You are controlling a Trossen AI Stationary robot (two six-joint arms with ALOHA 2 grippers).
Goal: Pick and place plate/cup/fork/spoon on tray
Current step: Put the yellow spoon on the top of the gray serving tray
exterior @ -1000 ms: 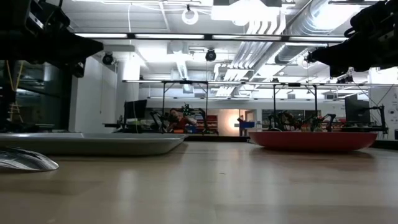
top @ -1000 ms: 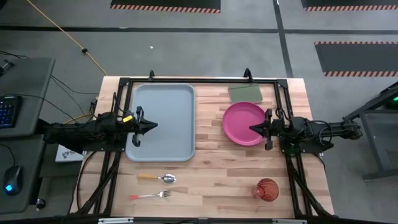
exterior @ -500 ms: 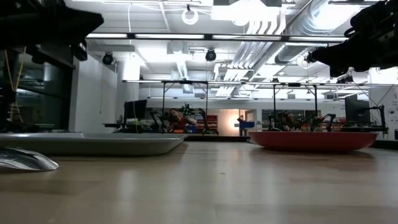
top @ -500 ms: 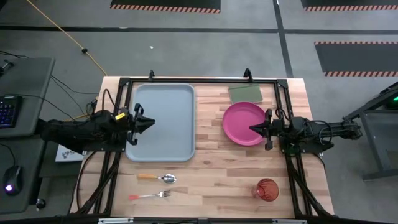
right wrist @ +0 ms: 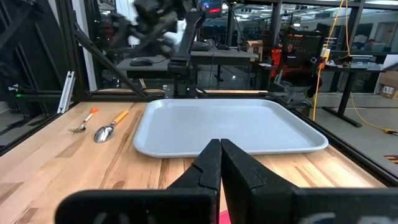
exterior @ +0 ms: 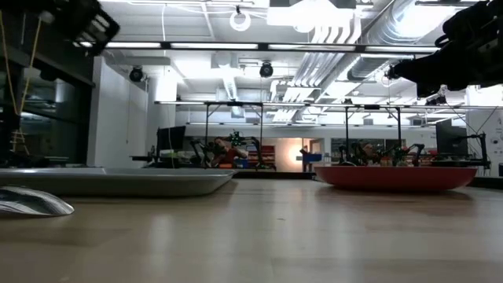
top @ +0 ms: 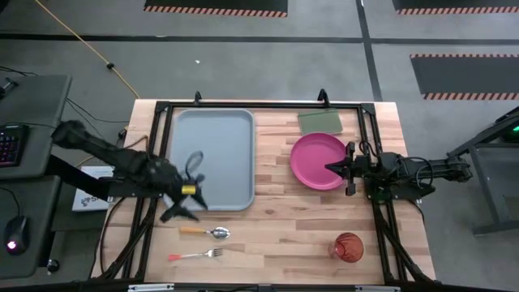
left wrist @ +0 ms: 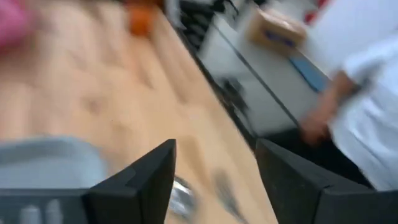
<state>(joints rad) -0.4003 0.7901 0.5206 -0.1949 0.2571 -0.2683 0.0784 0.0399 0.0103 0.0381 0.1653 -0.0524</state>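
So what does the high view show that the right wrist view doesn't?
Only the high view shows the cup, the plate in full, and the green rectangle. Only the right wrist view shows the right gripper close up, shut, plus the room behind. Both show the tray, spoon, fork and left arm.

A wooden table (top: 276,219) stands on a grey floor (top: 268,69) marked with red-and-white striped edging (top: 215,10), and a yellow cable (top: 93,49) runs across the floor. A desk (top: 28,122) with a keyboard (top: 8,146) and mouse (top: 11,244) sits beside it. Behind the table, ceiling lights (exterior: 204,45) and ducts (exterior: 346,31) hang over a workshop with more frames (exterior: 236,126).
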